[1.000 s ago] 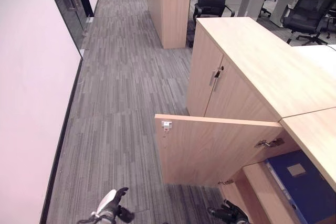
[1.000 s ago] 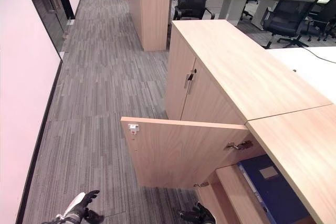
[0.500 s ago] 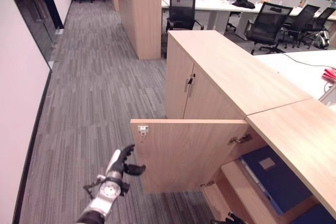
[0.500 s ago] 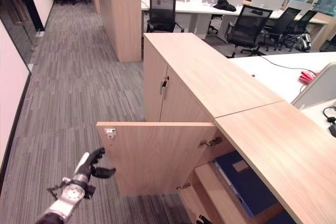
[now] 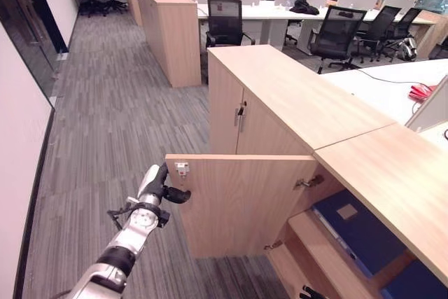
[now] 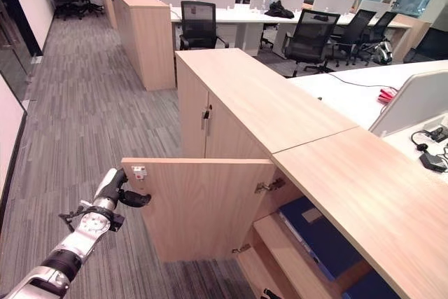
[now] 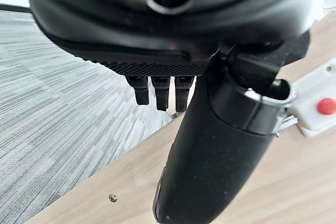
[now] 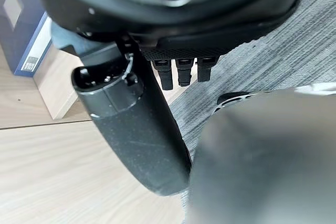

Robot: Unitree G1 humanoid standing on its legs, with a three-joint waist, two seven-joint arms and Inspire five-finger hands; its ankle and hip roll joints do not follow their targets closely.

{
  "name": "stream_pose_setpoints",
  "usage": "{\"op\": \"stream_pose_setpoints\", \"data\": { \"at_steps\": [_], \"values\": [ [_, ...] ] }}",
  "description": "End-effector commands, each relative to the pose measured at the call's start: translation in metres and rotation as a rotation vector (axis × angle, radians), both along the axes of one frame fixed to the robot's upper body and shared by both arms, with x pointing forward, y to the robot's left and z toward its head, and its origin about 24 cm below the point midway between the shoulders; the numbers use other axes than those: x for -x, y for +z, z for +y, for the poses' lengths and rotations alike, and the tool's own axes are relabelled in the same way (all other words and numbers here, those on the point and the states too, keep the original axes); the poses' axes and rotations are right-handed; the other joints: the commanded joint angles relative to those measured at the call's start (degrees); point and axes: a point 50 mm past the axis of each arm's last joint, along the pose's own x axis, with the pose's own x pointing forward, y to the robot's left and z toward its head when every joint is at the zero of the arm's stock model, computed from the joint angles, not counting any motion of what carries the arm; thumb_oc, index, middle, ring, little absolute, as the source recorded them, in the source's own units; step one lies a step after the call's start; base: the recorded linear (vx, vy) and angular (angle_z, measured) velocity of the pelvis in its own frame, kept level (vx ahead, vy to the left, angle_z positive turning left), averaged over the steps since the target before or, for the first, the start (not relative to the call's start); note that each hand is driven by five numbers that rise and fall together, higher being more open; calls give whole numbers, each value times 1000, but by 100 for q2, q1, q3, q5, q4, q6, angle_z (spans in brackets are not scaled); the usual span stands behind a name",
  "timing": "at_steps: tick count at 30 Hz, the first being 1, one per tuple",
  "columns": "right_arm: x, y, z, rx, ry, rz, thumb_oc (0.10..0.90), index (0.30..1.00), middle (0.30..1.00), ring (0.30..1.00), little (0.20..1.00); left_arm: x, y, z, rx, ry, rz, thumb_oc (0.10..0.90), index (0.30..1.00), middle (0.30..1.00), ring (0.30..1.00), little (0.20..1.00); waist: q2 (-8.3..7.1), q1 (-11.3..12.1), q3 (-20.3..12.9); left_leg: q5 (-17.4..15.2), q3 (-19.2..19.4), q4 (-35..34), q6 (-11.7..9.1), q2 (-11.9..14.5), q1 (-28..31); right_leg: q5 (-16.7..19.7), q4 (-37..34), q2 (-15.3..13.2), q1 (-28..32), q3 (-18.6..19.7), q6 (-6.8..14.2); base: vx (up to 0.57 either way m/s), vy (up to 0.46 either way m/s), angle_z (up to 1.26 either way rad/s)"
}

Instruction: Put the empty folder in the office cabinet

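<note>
At 8 o'clock in the left eye view, the left hand (image 5: pixel 159 185) is raised to the free edge of the open cabinet door (image 5: pixel 245 201); one second earlier it hung low near the floor, and half a second earlier it was only partway up, short of the door. Note that the camera has also tilted up over the same interval, so the apparent shift of the furniture is no movement of the things themselves. The fingers point toward the door's outer corner beside the white latch fitting (image 5: pixel 182 168); in the left wrist view the fingers (image 7: pixel 160 89) are bent over at their tips and grasp nothing, with the door face lying just past them. At the centre, the door stands swung out from the office cabinet (image 5: pixel 364 173). At 4 o'clock, the blue folder (image 5: pixel 353 230) lies flat on the shelf (image 5: pixel 315 253) inside the open compartment, free of both hands. In the right wrist view, the right hand (image 8: pixel 142 129) sits low by the cabinet's lower edge, fingers likewise curled on nothing, with the folder visible beyond it. Judgement: placement appears complete; the left hand's rise to the door edge indicates that closing the door is the step in hand.
</note>
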Motion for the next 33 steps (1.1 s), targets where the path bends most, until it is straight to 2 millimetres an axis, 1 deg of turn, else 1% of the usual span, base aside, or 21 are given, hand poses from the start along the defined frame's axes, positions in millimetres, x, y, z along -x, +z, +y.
{"op": "stream_pose_setpoints", "data": {
  "at_steps": [1,4,7,9,12,13,14,15,17,18,19,20,23,24,26,27,28,29,30,31,33],
  "values": [
    [-21,8,-22,80,72,-62,800,900,900,900,900,-64,99,-26,24,-96,-394,800,900,900,900,900,300,54,-92,-394,287,-6,-446,440,198,-552,432,-163,80,-149,554,-2,12,-6],
    [-22,8,-24,85,61,-59,800,900,900,900,900,-61,94,-38,47,-145,-390,800,900,900,900,900,283,79,-68,-402,295,-6,-432,433,203,-540,451,-172,64,-146,561,-2,7,-2],
    [-23,8,-23,82,57,-64,800,900,900,900,900,-54,81,-48,101,-167,-365,800,900,900,900,900,267,97,-51,-412,295,-6,-420,431,206,-542,489,-189,50,-151,563,0,0,0],
    [-25,8,-26,95,23,-55,800,900,900,900,900,-38,58,-65,182,-219,-306,800,900,900,900,900,253,161,17,-435,267,-6,-374,413,205,-541,610,-222,7,-154,571,-11,40,0],
    [-26,8,-27,96,4,-52,800,900,900,900,900,-27,49,-72,225,-251,-279,800,900,900,900,900,258,204,60,-452,272,-6,-335,389,208,-544,713,-249,-45,-155,583,-9,50,2],
    [-29,8,-28,93,-19,-60,800,900,900,900,900,-11,38,-77,253,-303,-239,800,900,900,900,900,270,249,130,-465,301,-6,-306,375,206,-523,811,-286,-121,-160,606,-12,64,0],
    [-30,9,-29,93,-28,-60,800,900,900,900,900,-4,35,-78,264,-327,-221,800,900,900,900,900,279,282,148,-467,313,-6,-287,365,198,-517,857,-304,-162,-151,614,-24,107,-9],
    [-34,10,-33,95,-52,-68,800,900,900,900,900,9,32,-81,220,-426,-184,800,900,900,900,900,311,325,217,-466,332,-6,-259,353,156,-480,922,-336,-246,-157,647,-30,84,-7],
    [-35,10,-34,94,-58,-70,800,900,900,900,900,15,33,-79,182,-475,-172,800,900,900,900,900,314,353,243,-469,368,-6,-247,345,140,-464,958,-356,-300,-142,672,-34,69,-4],
    [-37,11,-36,94,-69,-72,800,900,900,900,900,25,28,-76,147,-529,-131,800,900,900,900,900,335,374,333,-466,430,-6,-234,336,90,-386,986,-405,-407,-137,718,-34,52,-5],
    [-37,11,-36,93,-69,-72,800,900,900,900,900,26,28,-76,147,-529,-131,800,900,900,900,900,331,383,327,-466,440,-6,-232,334,86,-383,989,-407,-419,-125,721,-110,47,-22],
    [-45,13,-38,100,-74,-88,800,900,900,900,900,36,23,-69,170,-521,-101,800,900,900,900,900,345,462,417,-457,594,-6,-232,356,16,-165,1011,-502,-588,-341,770,-103,-12,-35],
    [-52,15,-38,101,-85,-110,800,900,900,900,900,45,16,-65,158,-525,-60,800,900,900,900,900,359,504,437,-420,742,-6,-252,401,-95,-18,944,-565,-645,-503,856,-99,-22,-65],
    [-61,17,-37,98,-103,-131,800,900,900,900,900,52,10,-64,152,-525,-31,800,900,900,900,900,420,537,543,-329,839,-6,-252,462,-216,156,1112,-672,-845,-560,903,-190,1,-57],
    [-63,18,-36,96,-105,-136,800,900,900,900,900,55,9,-63,163,-516,-26,800,900,900,900,900,458,571,547,-295,885,-6,-234,480,-283,82,1253,-721,-912,-645,880,-145,30,-43],
    [-67,18,-33,91,-102,-145,800,900,900,900,900,58,5,-62,179,-497,-13,800,900,900,900,900,525,661,555,-249,1018,-6,-197,517,-336,-18,1399,-815,-888,-964,818,-187,56,-39],
    [-76,21,-29,99,-73,-160,800,900,900,900,900,66,-1,-62,212,-476,14,800,900,900,900,900,620,835,545,-250,1258,35,-155,564,-384,-361,1872,-1023,-769,-1643,663,-238,64,-32],
    [-81,22,-25,99,-49,-170,800,900,900,900,900,71,-5,-63,221,-473,34,800,900,900,900,900,614,912,512,-218,1442,67,-140,574,-415,-436,2005,-1077,-653,-1931,632,-208,21,-60],
    [-86,23,-21,96,-23,-183,800,900,900,900,900,74,-7,-63,225,-474,44,800,900,900,900,900,582,958,483,-183,1615,96,-133,577,-428,-434,2029,-1086,-558,-2085,622,-53,-14,-95],
    [-86,23,-18,93,-3,-184,800,900,900,900,900,76,-7,-64,233,-476,45,800,900,900,900,900,561,979,435,-265,1598,71,-147,557,-352,-561,1980,-1050,-474,-2007,701,-9,-51,-104],
    [-84,22,-16,97,26,-174,800,900,900,900,900,80,-7,-68,252,-498,50,800,900,900,900,900,525,1006,351,-196,1827,94,-174,546,-332,-672,1492,-925,-236,-2024,667,-6,-83,-75]
  ]
}}
